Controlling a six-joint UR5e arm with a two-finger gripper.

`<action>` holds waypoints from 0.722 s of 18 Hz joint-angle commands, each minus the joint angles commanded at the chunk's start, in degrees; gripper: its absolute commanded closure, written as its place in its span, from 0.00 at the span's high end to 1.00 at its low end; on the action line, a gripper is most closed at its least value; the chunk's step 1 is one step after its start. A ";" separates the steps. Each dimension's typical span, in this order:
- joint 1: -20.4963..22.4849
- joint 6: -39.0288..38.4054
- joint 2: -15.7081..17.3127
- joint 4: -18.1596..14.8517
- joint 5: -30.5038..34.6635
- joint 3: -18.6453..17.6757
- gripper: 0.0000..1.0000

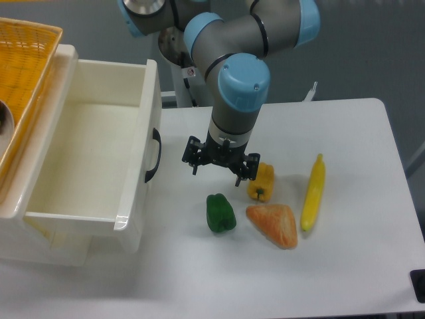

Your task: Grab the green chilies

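green chilies (220, 212) on table | just below-front of jaws (spread apart, holding nothing)

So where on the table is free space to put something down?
Bare table lies right of the banana and along the front edge below the green pepper. It is crowded where the yellow pepper and orange piece sit, under the gripper.

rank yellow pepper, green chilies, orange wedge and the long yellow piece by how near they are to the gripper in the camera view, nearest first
Measured from the gripper, jaws open above the table:
1. Yellow pepper, just to its right in the picture, partly behind one finger.
2. Green chilies, below it in the picture.
3. Orange wedge, lower right.
4. Long yellow piece, far right.
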 joint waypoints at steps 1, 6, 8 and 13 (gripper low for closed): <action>-0.09 -2.45 -0.26 0.18 0.00 -0.17 1.00; -0.70 -12.21 -3.07 2.90 -0.44 -0.26 1.00; -0.79 -13.90 -3.95 3.43 -0.44 -0.26 1.00; -0.88 -16.71 -5.01 7.29 -0.27 -0.26 1.00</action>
